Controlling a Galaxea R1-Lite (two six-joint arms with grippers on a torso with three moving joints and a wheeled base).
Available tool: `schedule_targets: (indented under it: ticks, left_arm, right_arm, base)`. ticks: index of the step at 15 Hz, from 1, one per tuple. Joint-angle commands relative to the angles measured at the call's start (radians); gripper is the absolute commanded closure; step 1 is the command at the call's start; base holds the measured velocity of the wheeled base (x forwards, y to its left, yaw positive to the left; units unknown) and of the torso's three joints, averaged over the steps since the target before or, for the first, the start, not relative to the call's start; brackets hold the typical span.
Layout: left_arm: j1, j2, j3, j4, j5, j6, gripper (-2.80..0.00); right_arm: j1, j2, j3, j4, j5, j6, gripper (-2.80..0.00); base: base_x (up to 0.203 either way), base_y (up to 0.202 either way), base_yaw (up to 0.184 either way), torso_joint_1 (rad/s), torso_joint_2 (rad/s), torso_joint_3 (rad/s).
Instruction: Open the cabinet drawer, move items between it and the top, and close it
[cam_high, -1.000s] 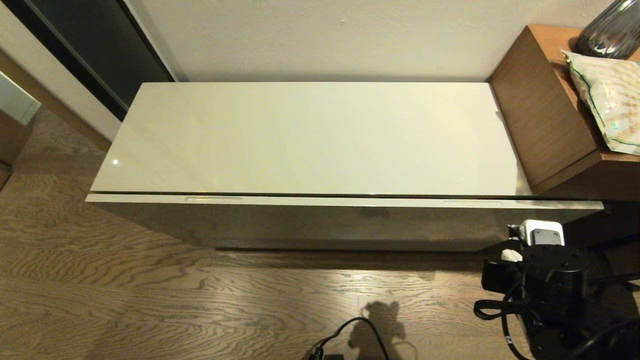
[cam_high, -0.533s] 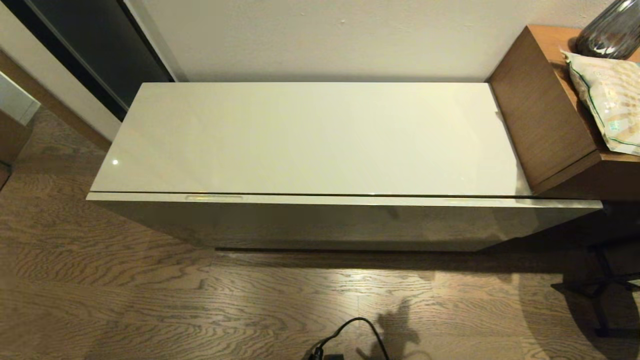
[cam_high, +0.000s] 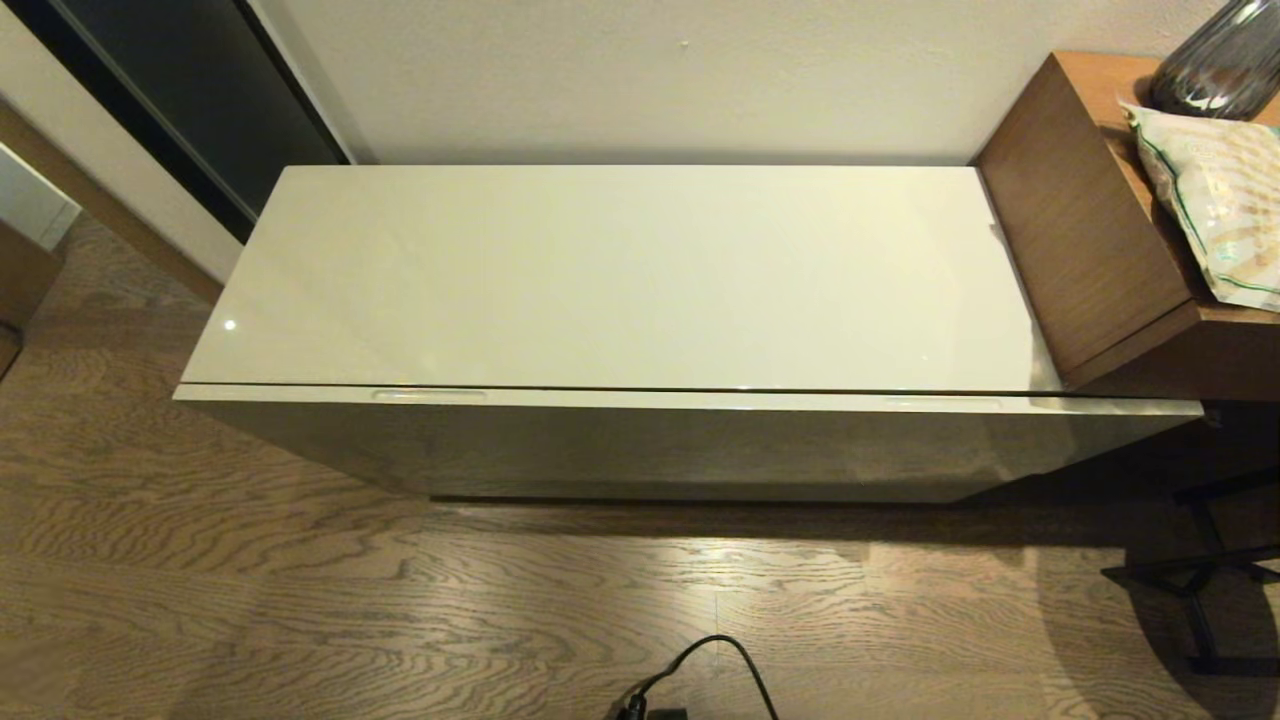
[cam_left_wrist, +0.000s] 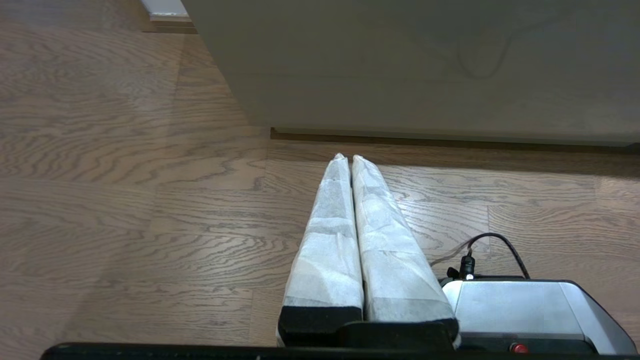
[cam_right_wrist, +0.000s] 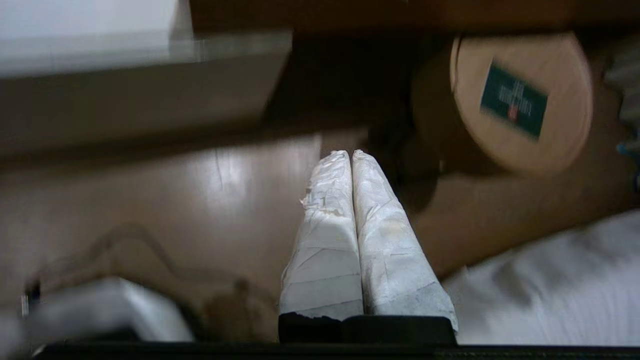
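Note:
The cabinet drawer (cam_high: 690, 440) is pushed in under the cabinet's glossy cream top (cam_high: 620, 275), which is bare. Its two slot handles (cam_high: 428, 396) sit along the front's upper edge. No packet or slippers show in any view. Neither arm appears in the head view. My left gripper (cam_left_wrist: 347, 157) is shut and empty, low over the wood floor in front of the drawer front (cam_left_wrist: 425, 70). My right gripper (cam_right_wrist: 349, 154) is also shut and empty, raised beside the cabinet's right end (cam_right_wrist: 135, 90).
Brown wooden furniture (cam_high: 1110, 230) stands at the cabinet's right end with a green-striped beige bag (cam_high: 1215, 200) and a dark vase (cam_high: 1215, 65) on it. A black cable (cam_high: 700, 665) lies on the floor. A round tan object (cam_right_wrist: 520, 100) with a green label is near the right gripper.
The right arm, seen a second ago at the drawer's right end, has moved out of the head view. The drawer and top look unchanged.

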Motion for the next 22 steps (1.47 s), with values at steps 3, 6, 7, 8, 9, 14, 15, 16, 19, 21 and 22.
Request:
schedule_targets:
  ticks: [3,6,7,8,9,14,15,16,19,21,22]
  left_arm:
    - [0.0,0.002,0.001,-0.005,-0.001,0.0,0.0]
    - [0.0,0.002,0.003,-0.014,-0.002,0.0,0.0]
    - [0.0,0.002,0.003,-0.015,-0.002,0.0,0.0]
    - [0.0,0.002,0.003,-0.015,-0.002,0.0,0.0]
    - [0.0,0.002,0.003,-0.015,-0.002,0.0,0.0]
    - [0.0,0.002,0.003,-0.015,-0.002,0.0,0.0]
    - [0.0,0.002,0.003,-0.015,-0.002,0.0,0.0]
    - [0.0,0.002,0.003,-0.015,-0.002,0.0,0.0]
    - [0.0,0.002,0.003,-0.015,-0.002,0.0,0.0]
    - [0.0,0.002,0.003,-0.015,-0.002,0.0,0.0]
    - [0.0,0.002,0.003,-0.015,-0.002,0.0,0.0]
  right_arm:
    - [-0.132,-0.245,0.302,0.19,0.16,0.089,0.0]
    - [-0.16,-0.434,0.524,-0.021,0.269,0.063,0.0]
    - [-0.161,-0.48,0.615,-0.187,0.293,0.006,0.0]
    - [-0.162,-0.494,0.685,-0.327,0.312,-0.04,0.0]
    - [-0.163,-0.496,0.787,-0.478,0.325,-0.054,0.0]
    - [-0.163,-0.501,1.323,-1.206,0.529,-0.088,0.0]
    - [-0.163,-0.501,1.343,-1.231,0.564,-0.092,0.0]
    - [-0.164,-0.501,1.336,-1.178,0.58,-0.092,0.0]
    - [-0.164,-0.5,1.323,-1.028,0.589,-0.047,0.0]
    - [-0.164,-0.5,1.326,-1.025,0.587,-0.06,0.0]
    - [-0.164,-0.501,1.326,-1.027,0.587,-0.038,0.0]
  base:
    - [0.0,0.0,0.0,0.0,0.0,0.0]
    - [0.0,0.0,0.0,0.0,0.0,0.0]
    - [0.0,0.0,0.0,0.0,0.0,0.0]
    - [0.0,0.0,0.0,0.0,0.0,0.0]
    - [0.0,0.0,0.0,0.0,0.0,0.0]
    - [0.0,0.0,0.0,0.0,0.0,0.0]
    - [0.0,0.0,0.0,0.0,0.0,0.0]
    - [0.0,0.0,0.0,0.0,0.0,0.0]
    - [0.0,0.0,0.0,0.0,0.0,0.0]
    - [0.0,0.0,0.0,0.0,0.0,0.0]
    - [0.0,0.0,0.0,0.0,0.0,0.0]
